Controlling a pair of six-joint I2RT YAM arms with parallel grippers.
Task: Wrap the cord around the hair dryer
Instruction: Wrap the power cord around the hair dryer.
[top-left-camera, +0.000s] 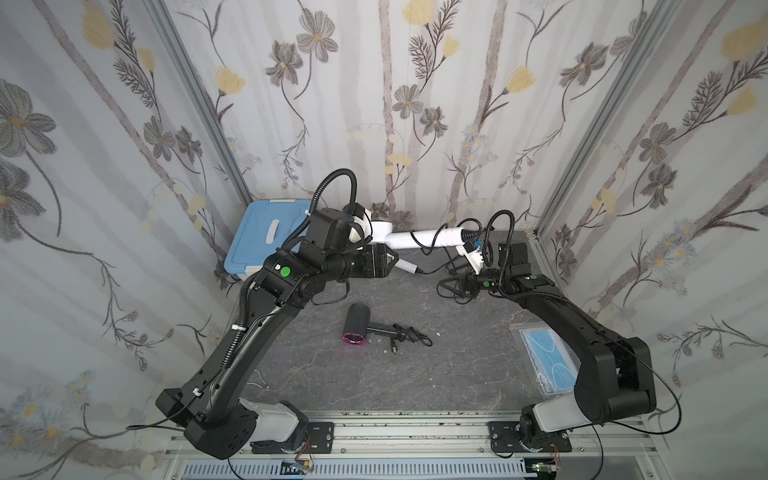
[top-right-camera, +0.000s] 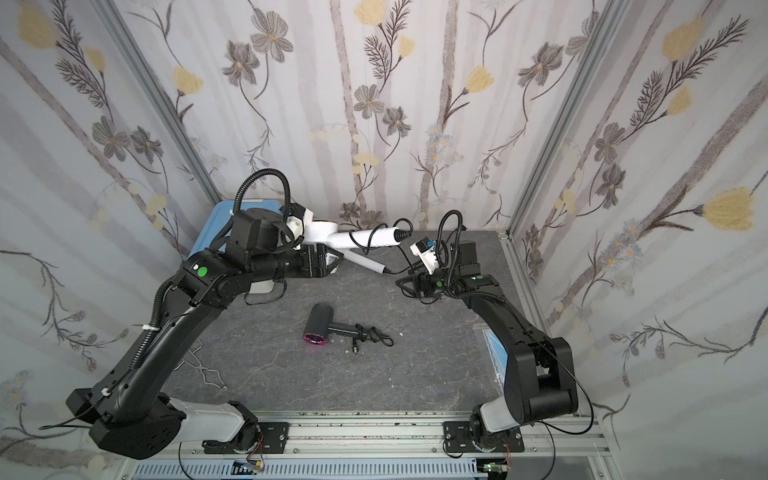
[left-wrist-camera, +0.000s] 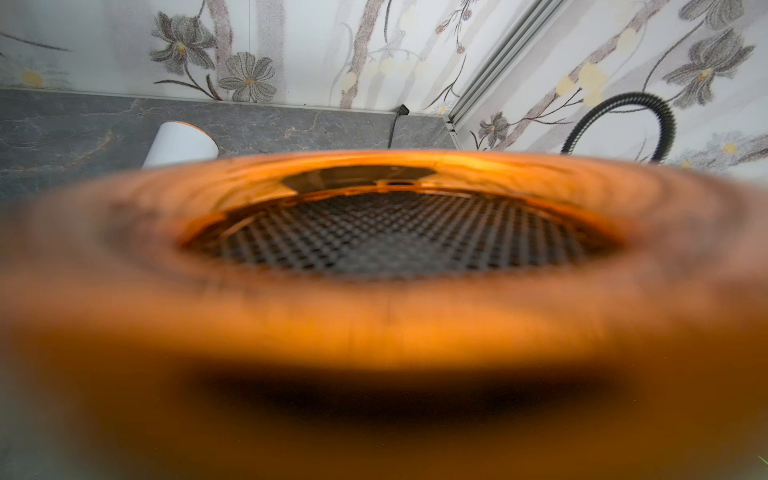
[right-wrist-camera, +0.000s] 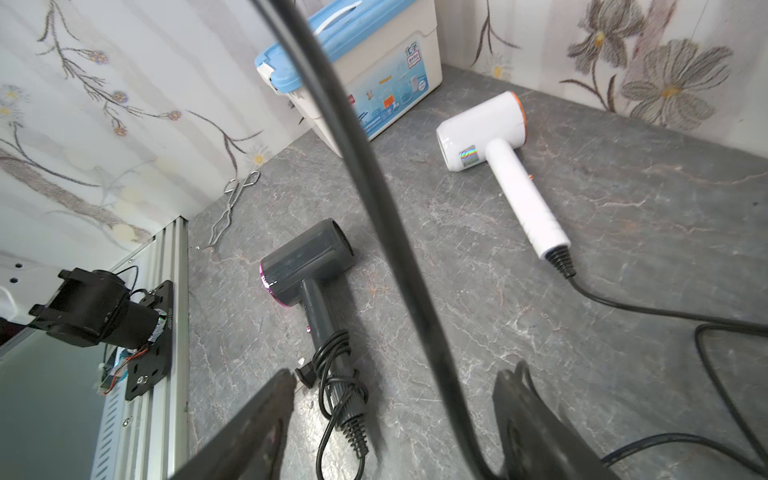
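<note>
My left gripper (top-left-camera: 362, 229) is shut on the head of a white hair dryer (top-left-camera: 399, 239) with an orange back ring and holds it above the back of the table. Its handle points toward the right arm, and the black cord loops loosely around it. In the left wrist view that orange ring and its dark mesh (left-wrist-camera: 399, 232) fill the picture. My right gripper (right-wrist-camera: 399, 374) is open. The cord (right-wrist-camera: 374, 166) runs between its fingers, close to one of them. In both top views the right gripper (top-left-camera: 452, 286) hangs below the handle's end.
A dark grey hair dryer (top-left-camera: 357, 324) with a pink rim and wrapped cord lies mid-table. A second white hair dryer (right-wrist-camera: 486, 129) lies at the back. A blue-lidded box (top-left-camera: 266, 232) stands back left, a mask packet (top-left-camera: 544, 357) lies right, and metal tongs (right-wrist-camera: 232, 199) lie left.
</note>
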